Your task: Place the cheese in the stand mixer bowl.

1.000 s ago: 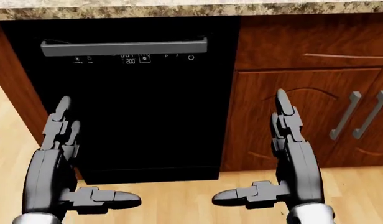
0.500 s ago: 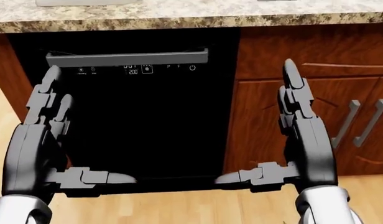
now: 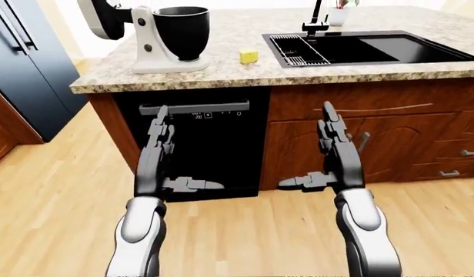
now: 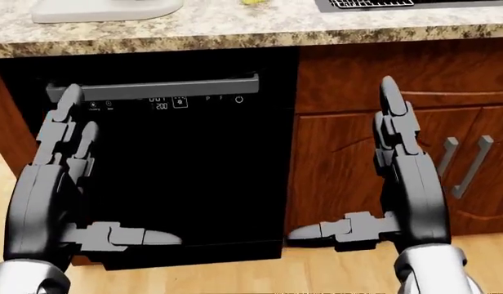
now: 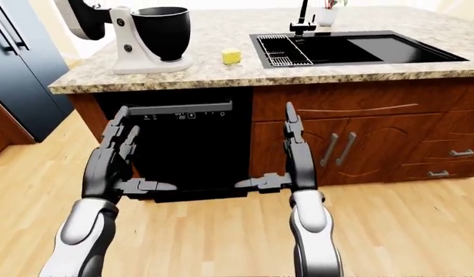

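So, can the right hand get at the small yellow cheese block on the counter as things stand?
Probably not yet: the open right hand hangs low by the wooden cabinet door, well below the speckled granite counter. Nothing blocks the small yellow cheese block itself.

Cheese: on the counter, above and beyond both hands
Mixer bowl: up-left of the right hand
Left hand: fingers spread

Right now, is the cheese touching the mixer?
Apart. In the left-eye view, the cheese sits alone on the counter, with bare countertop between it and the mixer.
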